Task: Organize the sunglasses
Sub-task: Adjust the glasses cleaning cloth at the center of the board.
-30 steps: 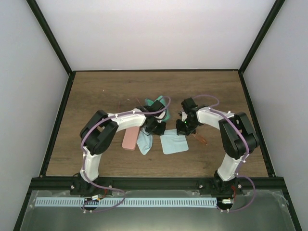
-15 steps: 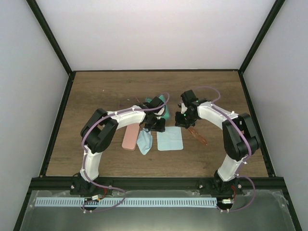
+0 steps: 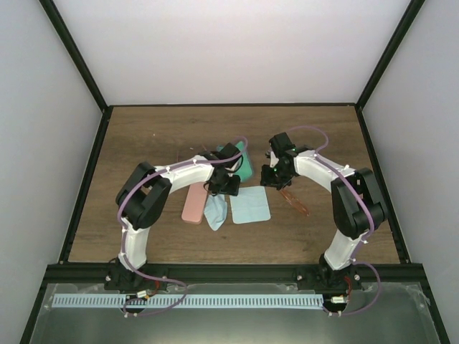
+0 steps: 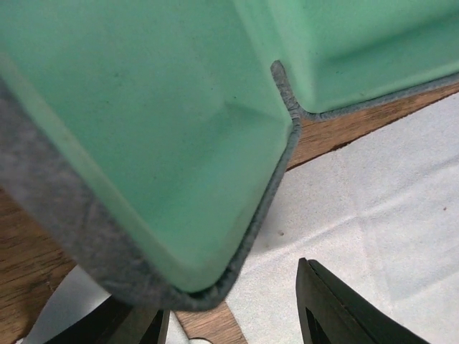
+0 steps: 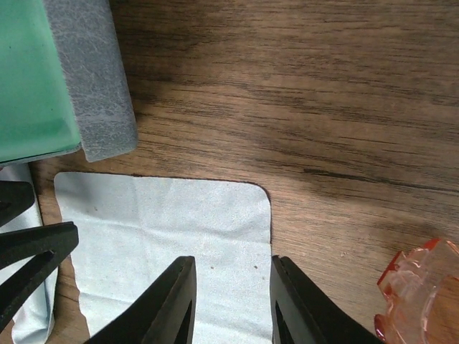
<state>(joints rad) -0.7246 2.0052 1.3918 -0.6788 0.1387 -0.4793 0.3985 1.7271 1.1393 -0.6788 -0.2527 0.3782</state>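
While the left gripper [image 4: 231,297] and right gripper [image 5: 231,264] are hanging part-open, holding nothing, the sunglasses [image 5: 422,295] are looking light, probably brittle; gripping the bridge seems safest.

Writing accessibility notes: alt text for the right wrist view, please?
The right gripper hovers open and empty over a light blue cloth lying flat on the wooden table. A green-lined grey case shows top left, orange-red sunglasses bottom right.

A pink case [image 3: 193,203], crumpled cloth [image 3: 214,213] and flat cloth [image 3: 250,206] lie near an open green case [image 3: 244,165].
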